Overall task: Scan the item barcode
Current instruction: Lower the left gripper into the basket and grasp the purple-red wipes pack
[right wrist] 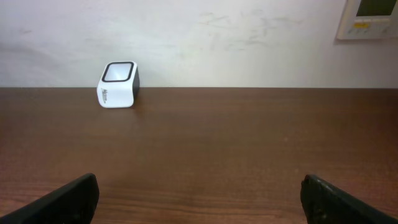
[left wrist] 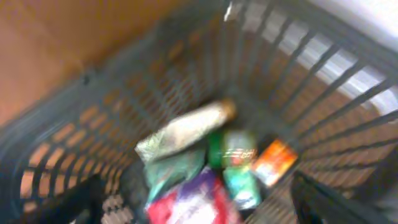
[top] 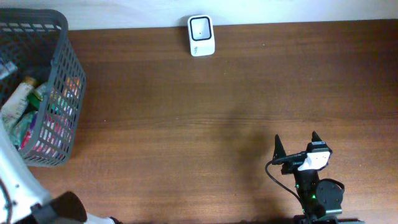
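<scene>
A dark grey mesh basket (top: 62, 56) stands at the table's left end with several packaged items in it. The left wrist view is blurred and looks down into the basket (left wrist: 298, 81). In it lie a pale tube (left wrist: 186, 127), a green can (left wrist: 231, 149), an orange packet (left wrist: 273, 160) and a red, purple and white packet (left wrist: 193, 202). My left gripper (left wrist: 196, 180) hangs open over them, the red packet below the gap, nothing gripped. The white barcode scanner (top: 201, 35) (right wrist: 118, 84) stands at the table's far edge. My right gripper (top: 296, 140) (right wrist: 199, 180) is open and empty at the near right.
The brown wooden table (top: 205, 112) ends at a white wall behind the scanner. A wall control panel (right wrist: 373, 18) shows at the top right of the right wrist view. My left arm's white link (top: 15, 180) crosses the near left corner beside the basket.
</scene>
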`<state>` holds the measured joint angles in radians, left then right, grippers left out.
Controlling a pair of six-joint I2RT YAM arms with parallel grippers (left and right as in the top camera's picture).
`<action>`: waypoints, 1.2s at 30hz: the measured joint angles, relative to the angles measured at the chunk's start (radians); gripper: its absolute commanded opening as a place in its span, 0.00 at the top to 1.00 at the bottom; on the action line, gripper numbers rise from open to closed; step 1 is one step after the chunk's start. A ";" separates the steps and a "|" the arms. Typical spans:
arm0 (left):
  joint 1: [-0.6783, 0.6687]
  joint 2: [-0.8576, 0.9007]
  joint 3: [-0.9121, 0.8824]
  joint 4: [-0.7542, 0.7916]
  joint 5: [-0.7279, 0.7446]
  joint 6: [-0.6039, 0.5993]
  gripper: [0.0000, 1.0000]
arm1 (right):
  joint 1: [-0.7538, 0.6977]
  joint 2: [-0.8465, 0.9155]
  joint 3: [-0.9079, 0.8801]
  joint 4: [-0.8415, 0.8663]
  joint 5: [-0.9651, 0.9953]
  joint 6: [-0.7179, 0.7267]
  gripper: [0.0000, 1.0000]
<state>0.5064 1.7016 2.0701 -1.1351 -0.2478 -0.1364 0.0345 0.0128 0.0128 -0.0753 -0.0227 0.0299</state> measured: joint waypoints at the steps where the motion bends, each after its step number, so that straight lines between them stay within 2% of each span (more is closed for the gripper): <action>1: 0.000 0.026 0.000 -0.023 -0.017 0.000 0.09 | 0.000 0.000 0.000 0.000 0.000 0.001 0.01; 4: 0.000 0.116 0.000 -0.099 -0.048 0.000 0.11 | 0.000 0.000 0.000 0.000 0.000 0.001 0.01; 7: 0.000 0.184 0.000 -0.137 -0.039 -0.004 0.06 | 0.000 0.000 0.000 0.000 0.000 0.001 0.02; 8: 0.000 0.201 0.000 -0.148 -0.016 -0.011 0.01 | 0.000 0.000 0.000 0.000 0.000 0.000 0.02; 12: 0.000 0.222 0.000 -0.149 0.166 -0.023 0.01 | 0.000 0.000 0.000 0.000 0.000 0.001 0.01; 14: 0.000 0.223 0.000 -0.148 0.190 -0.034 0.00 | 0.000 0.000 0.000 0.000 0.000 0.001 0.01; 18: 0.000 0.243 0.000 -0.209 0.065 -0.231 0.01 | 0.000 0.000 0.000 0.000 0.000 0.001 0.01; 26: 0.000 0.332 0.000 -0.254 0.026 -0.334 0.01 | 0.000 0.000 0.000 0.000 0.000 0.001 0.02; 36: 0.000 0.365 0.000 -0.235 0.018 -0.417 0.02 | 0.000 0.000 0.000 0.000 0.000 0.001 0.01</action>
<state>0.5064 2.0670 2.0701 -1.3705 -0.2302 -0.5529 0.0345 0.0128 0.0128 -0.0753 -0.0227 0.0307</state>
